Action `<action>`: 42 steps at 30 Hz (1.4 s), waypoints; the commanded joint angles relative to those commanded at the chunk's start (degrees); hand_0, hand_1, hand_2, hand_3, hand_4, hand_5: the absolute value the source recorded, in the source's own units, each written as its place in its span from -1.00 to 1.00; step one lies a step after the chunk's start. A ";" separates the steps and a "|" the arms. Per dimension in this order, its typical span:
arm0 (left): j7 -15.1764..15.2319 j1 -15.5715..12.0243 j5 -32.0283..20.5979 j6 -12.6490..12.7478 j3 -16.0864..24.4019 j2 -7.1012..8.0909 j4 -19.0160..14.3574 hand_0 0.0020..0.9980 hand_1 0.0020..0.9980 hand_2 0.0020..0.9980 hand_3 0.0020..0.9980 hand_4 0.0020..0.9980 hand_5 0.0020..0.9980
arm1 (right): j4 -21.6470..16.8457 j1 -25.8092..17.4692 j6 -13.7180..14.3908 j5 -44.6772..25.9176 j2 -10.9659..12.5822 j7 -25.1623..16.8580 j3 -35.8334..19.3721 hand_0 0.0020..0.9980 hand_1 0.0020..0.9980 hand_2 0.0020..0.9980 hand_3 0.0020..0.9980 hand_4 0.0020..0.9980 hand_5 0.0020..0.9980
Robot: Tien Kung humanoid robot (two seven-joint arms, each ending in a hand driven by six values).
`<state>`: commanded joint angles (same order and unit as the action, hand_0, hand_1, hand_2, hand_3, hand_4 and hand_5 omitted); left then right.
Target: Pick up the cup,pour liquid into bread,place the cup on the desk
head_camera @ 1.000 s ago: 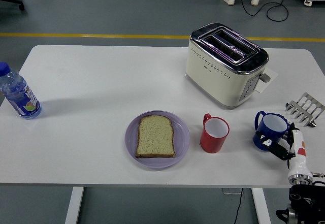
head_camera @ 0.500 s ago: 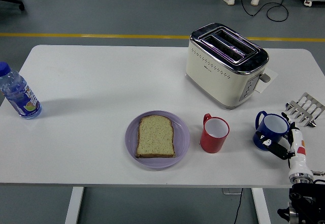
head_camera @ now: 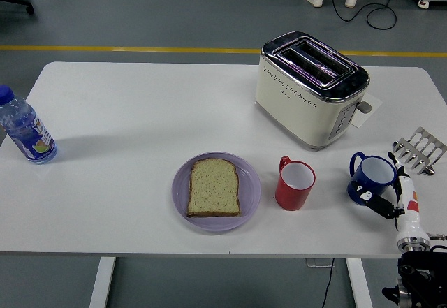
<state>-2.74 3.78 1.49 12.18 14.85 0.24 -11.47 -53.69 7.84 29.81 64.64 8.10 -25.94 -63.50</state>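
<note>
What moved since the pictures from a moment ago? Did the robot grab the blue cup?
Only a little changed. The right hand edged up along the near-right side of the blue cup, and the cup looks nudged slightly left. It sits on the table and is not lifted; whether the hand grips it is hard to tell. The red cup, the bread on its purple plate, the toaster and the bottle stayed put.

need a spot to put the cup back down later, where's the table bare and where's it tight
Widest bare patch: between the water bottle and the purple plate, reaching back to the toaster. Also bare: the near-left edge in front of the bottle. Crowded: the right side, where red cup, blue cup, right hand and metal rack cluster.
</note>
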 joint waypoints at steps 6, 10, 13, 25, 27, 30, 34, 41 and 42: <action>-0.01 0.04 0.01 -0.01 0.10 0.01 0.00 0.27 0.29 0.31 0.01 -0.52 0.71 | -0.16 -0.09 0.05 0.36 0.02 -0.05 -0.30 0.87 0.63 0.85 0.99 0.82 -0.84; -0.01 0.09 0.16 0.01 0.20 0.00 0.00 0.27 0.29 0.31 0.01 -0.52 0.71 | -1.70 -0.74 0.25 1.31 0.23 -0.17 -0.84 0.87 0.63 0.85 0.99 0.82 -0.84; -0.03 0.10 0.10 0.00 0.24 0.00 0.01 0.27 0.29 0.31 0.01 -0.53 0.70 | -4.40 -1.67 0.59 2.95 0.55 -0.06 -1.86 0.89 0.65 0.86 0.99 0.85 -0.85; -0.04 0.22 0.36 -0.01 0.25 0.06 0.01 0.27 0.29 0.31 0.01 -0.53 0.70 | -18.17 -5.10 3.90 6.34 1.70 1.42 -6.98 0.87 0.63 0.85 0.97 0.86 -0.84; -0.03 0.25 0.39 0.01 0.37 0.07 -0.01 0.27 0.29 0.31 0.01 -0.53 0.70 | -20.84 -5.62 4.97 5.29 1.46 1.88 -8.62 0.87 0.63 0.85 0.97 0.86 -0.84; -0.02 0.25 0.35 0.01 0.36 0.07 -0.01 0.27 0.29 0.31 0.01 -0.52 0.71 | -22.56 -6.03 4.35 4.08 1.25 2.79 -9.98 0.61 0.37 0.50 0.37 0.27 -0.87; 0.00 0.19 0.32 0.04 0.24 0.06 -0.01 0.27 0.29 0.31 0.01 -0.52 0.71 | -27.91 -7.35 -0.47 -2.69 1.14 6.47 -15.57 0.61 0.37 0.50 0.37 0.27 -0.87; -0.01 -0.11 0.19 0.02 -0.33 0.06 0.03 0.27 0.29 0.31 0.01 -0.52 0.71 | -32.58 -8.61 -10.99 -17.87 1.08 10.46 -22.97 0.43 0.22 0.29 0.18 0.09 -0.78; -0.01 -0.14 0.18 0.02 -0.41 0.06 0.03 0.27 0.29 0.31 0.01 -0.52 0.71 | -32.69 -8.63 -12.12 -20.48 0.97 10.48 -23.69 0.43 0.22 0.29 0.18 0.09 -0.78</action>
<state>-2.75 3.64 1.68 12.20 14.44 0.30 -11.44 -86.38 -0.79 17.70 44.15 9.06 -15.46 -87.19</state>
